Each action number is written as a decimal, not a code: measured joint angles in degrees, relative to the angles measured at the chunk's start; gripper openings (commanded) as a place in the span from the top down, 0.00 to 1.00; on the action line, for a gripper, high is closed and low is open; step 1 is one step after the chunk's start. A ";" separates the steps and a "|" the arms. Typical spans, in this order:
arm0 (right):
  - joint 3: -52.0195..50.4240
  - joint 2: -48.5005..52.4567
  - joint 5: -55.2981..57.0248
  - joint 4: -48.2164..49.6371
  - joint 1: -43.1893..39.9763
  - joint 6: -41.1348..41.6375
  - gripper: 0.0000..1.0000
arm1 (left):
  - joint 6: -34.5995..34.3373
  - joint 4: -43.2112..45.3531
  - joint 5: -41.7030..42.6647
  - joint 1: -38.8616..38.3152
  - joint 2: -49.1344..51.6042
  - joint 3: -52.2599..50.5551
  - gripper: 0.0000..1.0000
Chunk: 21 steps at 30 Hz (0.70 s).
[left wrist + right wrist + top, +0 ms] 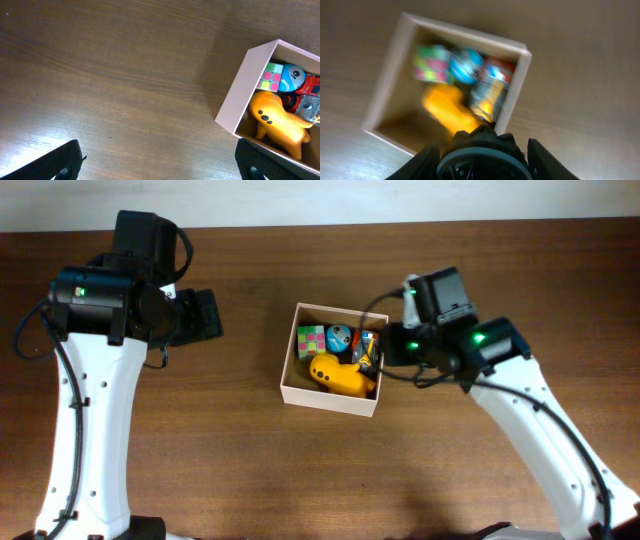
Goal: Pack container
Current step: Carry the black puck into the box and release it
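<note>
The container [328,401] sits near the middle of the brown wooden bench [230,470], upright and lidless, between our two arms. Starting at the left, our left tool [210,317] hangs over bare wood well apart from the box. In its wrist view its fingers [62,160] stand wide apart with nothing between them. Inside the container we see a cube of coloured squares [311,340] in the far left corner and a blue round toy [340,337] just beside it. A red and silver item [366,343] lies against the right wall, and a yellow-orange animal toy [338,376] lies across the near side. At the right, our right tool [374,355] hovers at the container's right wall. Its wrist view is blurred: a dark round shape [482,155] sits between the two prongs, and we cannot tell whether they grip it.
</note>
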 measured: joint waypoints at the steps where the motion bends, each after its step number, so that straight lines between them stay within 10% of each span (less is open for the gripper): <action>1: 0.33 -0.09 0.55 1.16 1.20 0.00 0.53 | 0.00 0.00 0.00 -0.02 0.00 0.00 0.01; 7: 0.39 5.16 2.99 6.69 5.51 -0.04 0.53 | 0.00 0.00 0.00 -0.02 0.00 0.00 0.01; 21: 4.50 17.99 3.43 2.47 7.48 -7.85 0.13 | 0.00 0.00 0.02 0.00 0.00 0.00 0.01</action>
